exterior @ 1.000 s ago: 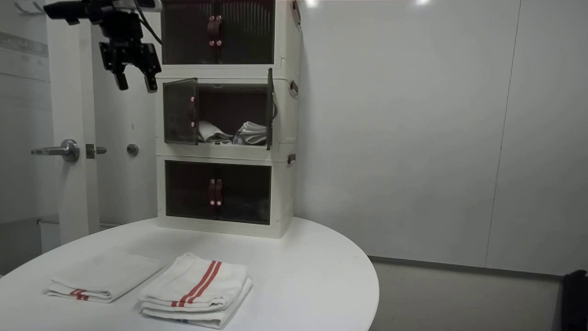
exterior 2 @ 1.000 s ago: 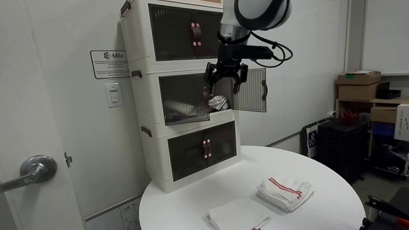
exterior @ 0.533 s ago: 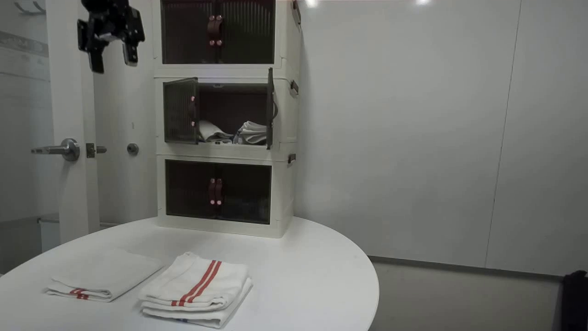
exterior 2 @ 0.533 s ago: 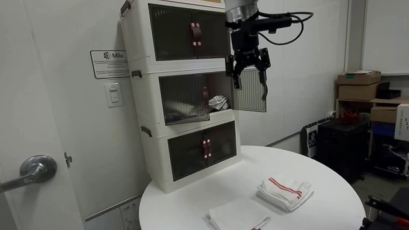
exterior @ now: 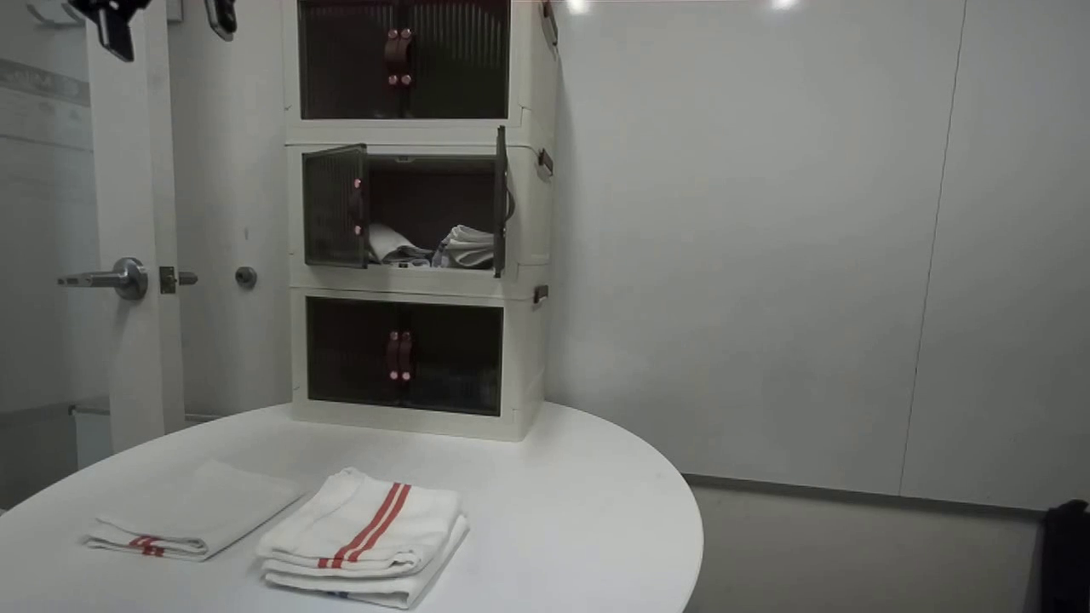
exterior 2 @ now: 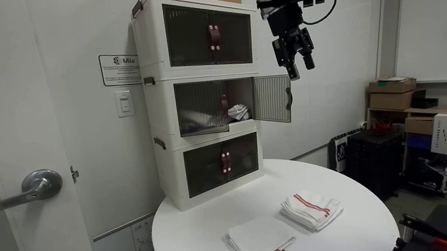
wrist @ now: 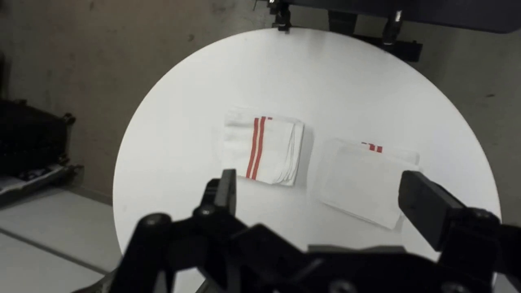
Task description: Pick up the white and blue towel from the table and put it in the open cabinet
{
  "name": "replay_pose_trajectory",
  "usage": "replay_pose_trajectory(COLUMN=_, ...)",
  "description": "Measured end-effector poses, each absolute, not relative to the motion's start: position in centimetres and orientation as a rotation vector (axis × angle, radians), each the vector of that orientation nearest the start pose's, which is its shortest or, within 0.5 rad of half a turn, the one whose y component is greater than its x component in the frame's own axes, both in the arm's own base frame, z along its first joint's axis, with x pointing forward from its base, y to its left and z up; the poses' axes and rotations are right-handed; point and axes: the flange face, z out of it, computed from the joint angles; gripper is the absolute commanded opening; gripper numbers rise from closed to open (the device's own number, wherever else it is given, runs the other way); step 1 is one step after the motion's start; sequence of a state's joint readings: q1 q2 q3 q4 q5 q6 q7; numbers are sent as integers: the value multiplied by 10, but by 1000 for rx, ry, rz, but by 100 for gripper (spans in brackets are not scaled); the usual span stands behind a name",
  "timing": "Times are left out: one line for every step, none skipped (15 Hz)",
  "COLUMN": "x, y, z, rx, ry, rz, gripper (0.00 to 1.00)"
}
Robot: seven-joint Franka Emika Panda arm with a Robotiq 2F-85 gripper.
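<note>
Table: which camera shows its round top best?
The wrist view: it looks down on the table, showing most of its round rim, though the claw blocks some of it. Both exterior views show it at a slant, cropped below.

In an exterior view the top edge cuts off the claw (exterior: 172, 39) above its fingertips (exterior: 118, 42); in the wrist view it looks blurred. Well below the claw, a red-striped towel (exterior: 417, 515) hides most of the lower cloth (exterior: 438, 558), whose blue mark (exterior: 339, 593) is too small to make out. Lower than the claw, a ribbed door (exterior: 334, 204) hides part of the inside of the cabinet (exterior: 530, 213).
</note>
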State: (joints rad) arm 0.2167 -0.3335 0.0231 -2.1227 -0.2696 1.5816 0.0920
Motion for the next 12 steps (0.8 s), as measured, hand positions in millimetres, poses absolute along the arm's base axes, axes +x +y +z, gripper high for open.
replay_pose_trajectory(x=427, y=79, z=535, rx=-3441, ry=-364, rz=209, gripper=100)
replay_pose_trajectory(x=428, y=81, z=532, rx=-3452, ry=-408, rz=125, gripper=100)
replay_pose_trajectory(x=429, y=83, z=527, rx=-3451, ry=-438, rz=30, gripper=100)
replay_pose_trajectory(x=429, y=83, z=521, rx=-3447, ry=-454, rz=-27, gripper=100)
replay_pose_trajectory(x=427, y=82, z=517, rx=-3445, ry=-460, rz=-48, gripper=100)
replay_pose_trajectory(x=426, y=81, z=516, rx=-3444, ry=-460, rz=-56, gripper=100)
replay_pose_trajectory(x=424, y=81, z=516, rx=-3444, ry=-460, rz=-61, gripper=100)
replay_pose_trajectory(x=424, y=81, z=517, rx=-3444, ry=-460, rz=-66, gripper=100)
replay_pose_trajectory(x=423, y=81, z=518, rx=-3444, ry=-460, rz=-70, gripper=100)
replay_pose_trajectory(x=423, y=81, z=518, rx=-3444, ry=-459, rz=-72, gripper=100)
replay_pose_trajectory(x=423, y=81, z=519, rx=-3444, ry=-459, rz=-74, gripper=100)
replay_pose_trajectory(x=423, y=81, z=519, rx=-3444, ry=-459, rz=-74, gripper=100)
